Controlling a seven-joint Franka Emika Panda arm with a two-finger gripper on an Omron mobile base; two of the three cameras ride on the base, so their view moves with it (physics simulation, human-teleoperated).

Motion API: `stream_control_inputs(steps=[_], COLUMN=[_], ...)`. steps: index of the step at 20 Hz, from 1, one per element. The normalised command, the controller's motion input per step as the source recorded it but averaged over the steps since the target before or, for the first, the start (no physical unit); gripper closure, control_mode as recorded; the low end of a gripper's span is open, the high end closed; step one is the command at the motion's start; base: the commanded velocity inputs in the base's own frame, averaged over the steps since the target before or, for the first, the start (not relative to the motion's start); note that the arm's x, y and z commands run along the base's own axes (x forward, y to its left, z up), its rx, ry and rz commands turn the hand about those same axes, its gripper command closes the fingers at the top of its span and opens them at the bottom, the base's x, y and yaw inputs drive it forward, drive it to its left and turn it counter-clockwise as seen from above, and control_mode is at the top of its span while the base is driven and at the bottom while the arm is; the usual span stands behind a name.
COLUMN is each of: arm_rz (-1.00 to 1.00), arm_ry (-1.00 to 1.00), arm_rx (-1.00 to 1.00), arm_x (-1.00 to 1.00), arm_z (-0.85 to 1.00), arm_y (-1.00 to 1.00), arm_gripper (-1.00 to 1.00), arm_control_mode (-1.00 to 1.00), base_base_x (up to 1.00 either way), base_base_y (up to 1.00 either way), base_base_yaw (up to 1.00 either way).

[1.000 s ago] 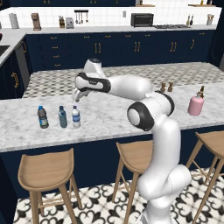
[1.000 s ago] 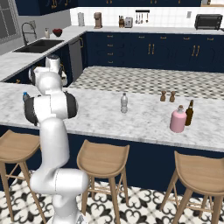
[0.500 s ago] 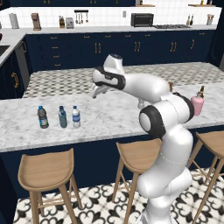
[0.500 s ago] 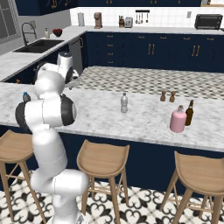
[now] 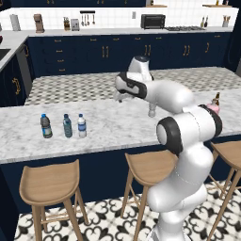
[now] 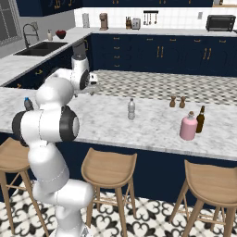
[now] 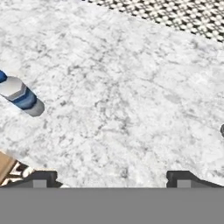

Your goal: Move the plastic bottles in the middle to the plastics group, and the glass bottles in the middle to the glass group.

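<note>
The blue-labelled, blue-capped plastic bottle stands beside the plastics group: a dark grey bottle and a teal one. My gripper hangs open and empty above the counter, right of those three and left of the plain clear plastic bottle in the middle. The pink glass bottle stands next to the slim brown bottle of the glass group at the right end.
Two small brown shakers stand behind the clear bottle. The marble counter has wooden stools along its front edge. My arm's elbow covers part of the pink bottle in the left base view.
The hand has risen from above the blue-labelled bottle and swung right over the counter. The bottle stays beside the other two blue-capped ones. The jaws stay open.
</note>
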Motion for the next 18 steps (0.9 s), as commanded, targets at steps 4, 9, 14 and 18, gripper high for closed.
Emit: stream_control_inputs(steps=[4,9,14,18], arm_rz=[-0.42,-0.5,-0.53,-0.38], arm_ry=[0.02,0.05,0.0,0.0], arm_rx=[-0.06,-0.03,0.0,0.05], arm_x=[0.0,0.0,0.0,0.13], arm_z=[0.0,0.0,0.0,0.0], arm_y=[-0.98,-0.99,-1.0,-0.76], arm_gripper=[-1.0,-1.0,-1.0,-1.0], arm_control_mode=[-1.0,-1.0,-1.0,-1.0], base_base_x=[0.0,0.0,0.0,0.0], base_base_y=[0.0,0.0,0.0,0.0], base_base_yaw=[0.0,0.0,0.0,0.0])
